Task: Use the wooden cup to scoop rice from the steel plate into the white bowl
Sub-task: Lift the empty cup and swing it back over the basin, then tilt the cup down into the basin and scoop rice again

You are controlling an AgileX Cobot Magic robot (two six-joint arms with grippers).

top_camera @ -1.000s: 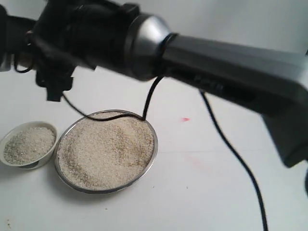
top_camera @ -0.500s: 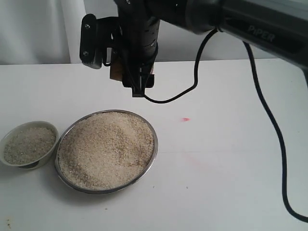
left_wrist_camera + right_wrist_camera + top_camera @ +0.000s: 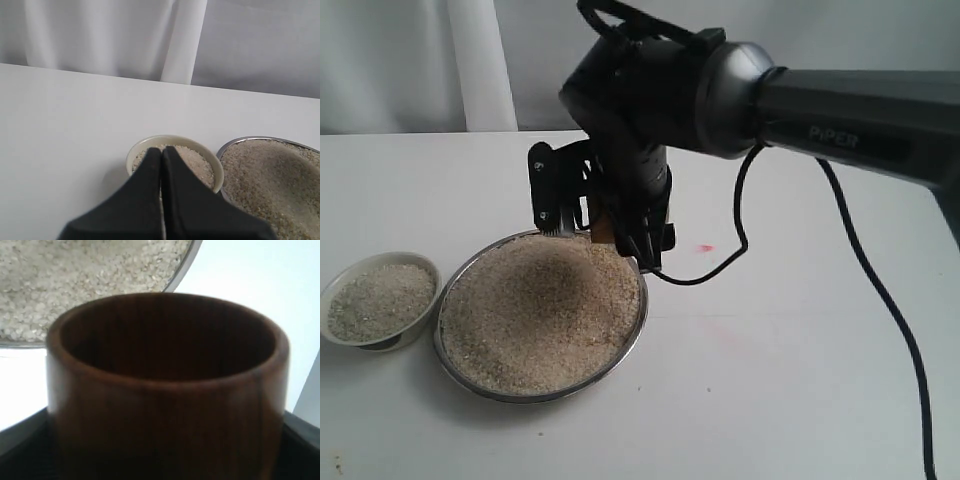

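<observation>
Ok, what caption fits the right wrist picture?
Dark brown wooden cup close up, beside the rim of the shiny round steel plate of pale rice.

1 plate [image 3: 542, 398], 1 bowl [image 3: 382, 257], 1 cup [image 3: 165, 405]

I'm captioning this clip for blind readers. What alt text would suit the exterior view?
A dark robot arm from the right holds the wooden cup in its fingers at the far rim of the steel plate, which is heaped with rice. The white bowl, also holding rice, sits beside the plate on a white table.
</observation>
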